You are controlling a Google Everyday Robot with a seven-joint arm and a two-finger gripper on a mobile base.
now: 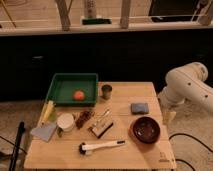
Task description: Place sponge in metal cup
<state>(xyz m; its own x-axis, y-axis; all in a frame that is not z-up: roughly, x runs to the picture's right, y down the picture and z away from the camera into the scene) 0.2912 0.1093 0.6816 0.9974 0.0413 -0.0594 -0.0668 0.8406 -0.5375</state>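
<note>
The sponge [139,108], a small blue-grey pad, lies flat on the wooden table [125,152] right of centre. The metal cup [106,92], small and dark grey, stands upright at the table's back, just right of the green tray. My white arm [187,87] is bent beside the table's right edge. My gripper [168,116] hangs down off that edge, to the right of the sponge and apart from it, holding nothing that I can see.
A green tray [65,85] with an orange ball [78,95] sits at the back left. A dark red bowl [145,129], a white-handled brush [102,146], a white cup [65,121], a pale cloth [44,131], and small utensils [100,125] lie around.
</note>
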